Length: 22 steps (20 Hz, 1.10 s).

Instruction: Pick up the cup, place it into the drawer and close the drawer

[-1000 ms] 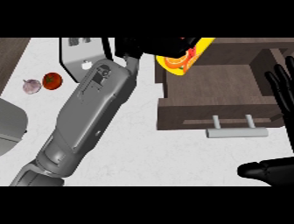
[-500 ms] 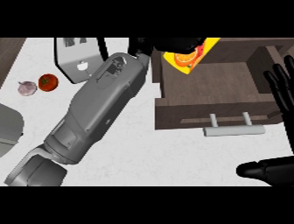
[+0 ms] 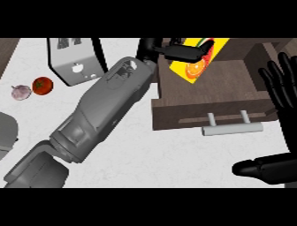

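Over the open drawer (image 3: 210, 95) at the counter's (image 3: 151, 154) far edge, the left hand (image 3: 177, 50) curls its fingers round the yellow cup (image 3: 200, 66), which bears an orange fruit picture but no readable writing. At the right edge, the right hand (image 3: 288, 88) rests open, fingers straight.

Counted: 2 hands, left (image 3: 177, 50) and right (image 3: 288, 88); 1 yellow cup (image 3: 200, 62); 1 drawer (image 3: 210, 112); 1 tomato (image 3: 42, 85); 1 garlic bulb (image 3: 21, 92); 1 toaster (image 3: 73, 59).

Even bright light, white counter (image 3: 177, 154) washed pale, soft shadow beneath drawer (image 3: 210, 112)
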Each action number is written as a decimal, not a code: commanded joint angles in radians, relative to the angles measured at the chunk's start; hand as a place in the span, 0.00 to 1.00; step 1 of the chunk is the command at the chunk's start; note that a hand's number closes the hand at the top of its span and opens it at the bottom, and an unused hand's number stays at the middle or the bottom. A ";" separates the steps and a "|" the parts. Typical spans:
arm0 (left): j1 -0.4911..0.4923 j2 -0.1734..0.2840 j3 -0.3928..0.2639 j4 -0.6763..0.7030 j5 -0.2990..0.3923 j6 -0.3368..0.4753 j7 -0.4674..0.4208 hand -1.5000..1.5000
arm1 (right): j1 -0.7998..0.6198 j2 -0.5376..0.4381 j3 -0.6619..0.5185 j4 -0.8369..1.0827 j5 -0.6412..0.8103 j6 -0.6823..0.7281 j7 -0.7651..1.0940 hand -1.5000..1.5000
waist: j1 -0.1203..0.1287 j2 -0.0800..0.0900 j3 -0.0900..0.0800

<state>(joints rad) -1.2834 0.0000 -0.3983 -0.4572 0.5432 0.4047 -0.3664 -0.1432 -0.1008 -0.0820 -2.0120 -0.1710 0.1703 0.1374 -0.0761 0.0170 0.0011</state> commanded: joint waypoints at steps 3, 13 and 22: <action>-0.055 0.000 -0.123 0.042 0.035 0.065 0.047 1.00 | 0.000 -0.001 0.011 0.020 -0.014 0.030 -0.026 0.00 | -0.024 0.003 0.001; -0.022 0.000 -0.215 0.024 0.094 0.080 0.053 0.00 | -0.012 -0.003 -0.010 0.014 -0.079 0.043 -0.007 0.00 | -0.029 0.005 0.001; -0.045 0.000 -0.120 -0.049 0.234 0.016 -0.090 0.00 | 0.031 -0.003 -0.025 -0.032 -0.156 0.062 0.025 0.00 | 0.003 -0.005 0.000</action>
<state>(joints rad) -1.3147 0.0000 -0.5531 -0.4665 0.7250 0.4444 -0.4167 -0.1483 -0.1015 -0.0987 -2.0198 -0.2893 0.2153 0.1542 -0.0934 0.0200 0.0011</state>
